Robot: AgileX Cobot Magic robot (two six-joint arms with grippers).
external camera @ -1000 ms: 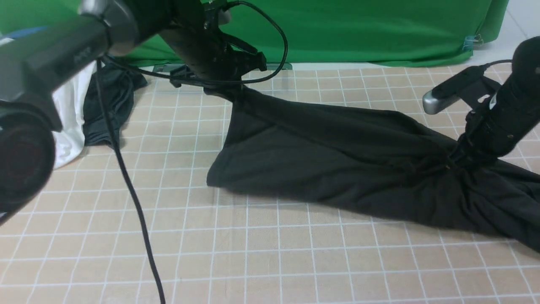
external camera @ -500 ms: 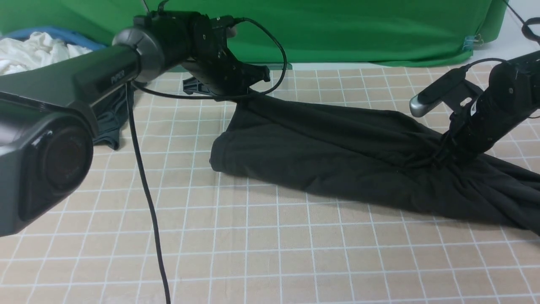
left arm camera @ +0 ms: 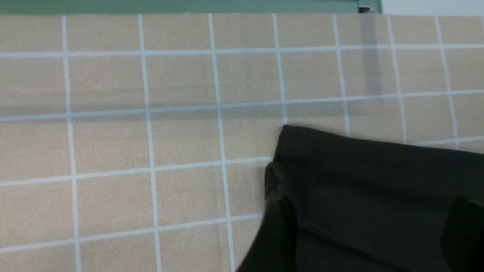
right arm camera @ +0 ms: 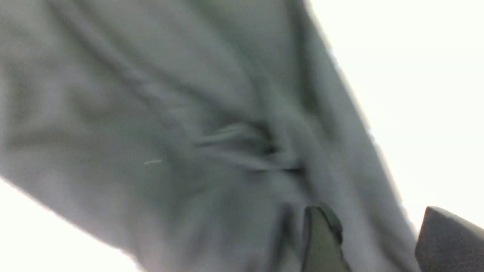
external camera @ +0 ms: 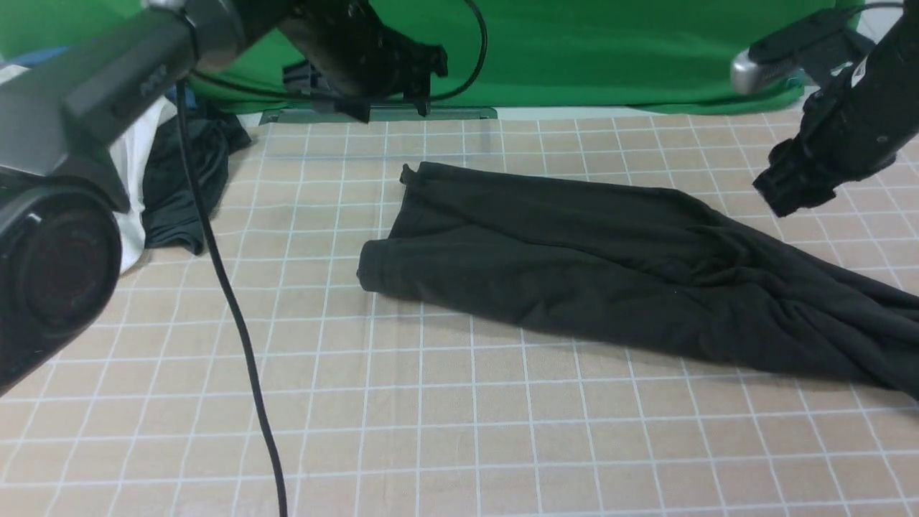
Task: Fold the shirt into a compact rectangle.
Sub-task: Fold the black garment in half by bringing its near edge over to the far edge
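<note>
Nearest the camera, a tan mat (external camera: 459, 445) ruled with white grid lines covers the whole work surface. A black cable (external camera: 237, 337) hangs across its near left side. Beside the cable, the left arm (external camera: 93, 93) fills the left edge, large and out of focus; pale lettering on its casing is too blurred to read. Farther in, the shirt (external camera: 574, 266) lies flat on the mat as a long black band. It runs from the centre, where its end is folded over, to the right edge, where it is wrinkled and passes out of view. No gripper touches it. Above its right part hangs the right gripper (external camera: 779, 197); the right wrist view shows its fingers (right arm camera: 321, 241) parted over creased cloth (right arm camera: 151, 113), holding nothing. At the far left of the mat lie a dark grey garment (external camera: 183, 187) and a white garment (external camera: 133, 194), touching each other and well apart from the shirt. Over the mat's far edge the left gripper (external camera: 388, 111) hangs with its jaws spread wide and nothing between them; the left wrist view looks down on the shirt's folded corner (left arm camera: 359, 196). Behind everything hangs a green backdrop (external camera: 610, 50).
</note>
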